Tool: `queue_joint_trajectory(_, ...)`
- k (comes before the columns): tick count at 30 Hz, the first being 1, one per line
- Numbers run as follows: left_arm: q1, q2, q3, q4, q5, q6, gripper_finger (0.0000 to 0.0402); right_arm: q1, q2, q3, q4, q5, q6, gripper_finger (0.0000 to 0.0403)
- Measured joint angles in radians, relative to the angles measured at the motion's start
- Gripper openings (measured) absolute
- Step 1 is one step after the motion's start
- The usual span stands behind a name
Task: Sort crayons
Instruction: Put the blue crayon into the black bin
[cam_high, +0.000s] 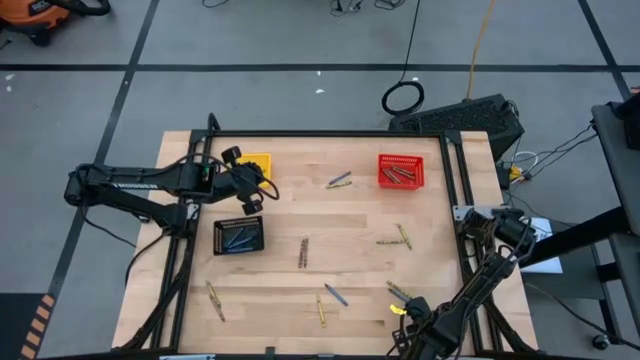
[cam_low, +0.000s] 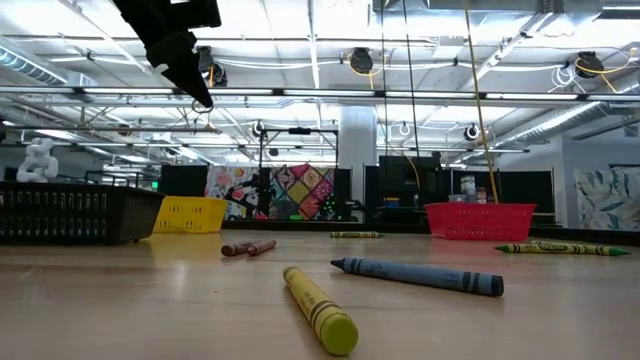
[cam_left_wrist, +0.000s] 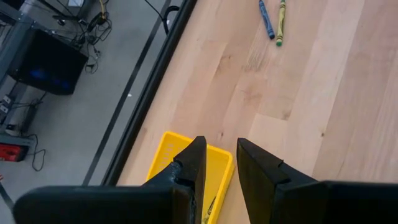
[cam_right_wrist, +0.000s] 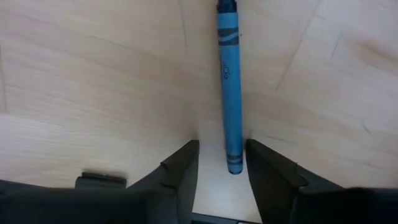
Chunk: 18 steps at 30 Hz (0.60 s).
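Observation:
Several crayons lie scattered flat on the wooden table (cam_high: 350, 215). A blue crayon (cam_right_wrist: 228, 87) lies near the table's near right edge, also seen from above (cam_high: 400, 292). My right gripper (cam_right_wrist: 222, 146) points down over its end, open, one finger on each side of the end; no touch shows. My left gripper (cam_left_wrist: 221, 144) hangs open and holds nothing above the yellow basket (cam_left_wrist: 186, 155) at the far left (cam_high: 258, 163), high over the table in the low view (cam_low: 200, 95). A yellow crayon (cam_left_wrist: 210, 208) lies in that basket.
A black basket (cam_high: 238, 236) with blue crayons stands left of centre. A red basket (cam_high: 400, 170) with brown-red crayons stands at the far right. Loose crayons include a blue and yellow pair (cam_high: 340, 181), a brown pair (cam_high: 303, 252), and yellow (cam_low: 320, 310) and blue (cam_low: 420, 275) ones near the front.

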Motion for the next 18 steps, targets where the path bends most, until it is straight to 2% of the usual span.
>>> queue_joint_trajectory(10, 0.000, 0.000, 0.000, 0.000, 0.000, 0.000, 0.0085, 0.000, 0.002, -0.002, 0.006, 0.000, -0.109, 0.0010)
queue_joint_trajectory(18, 0.000, 0.000, 0.000, 0.000, 0.000, 0.000, 0.0085, 0.000, 0.003, -0.003, 0.023, 0.001, -0.242, 0.0003)
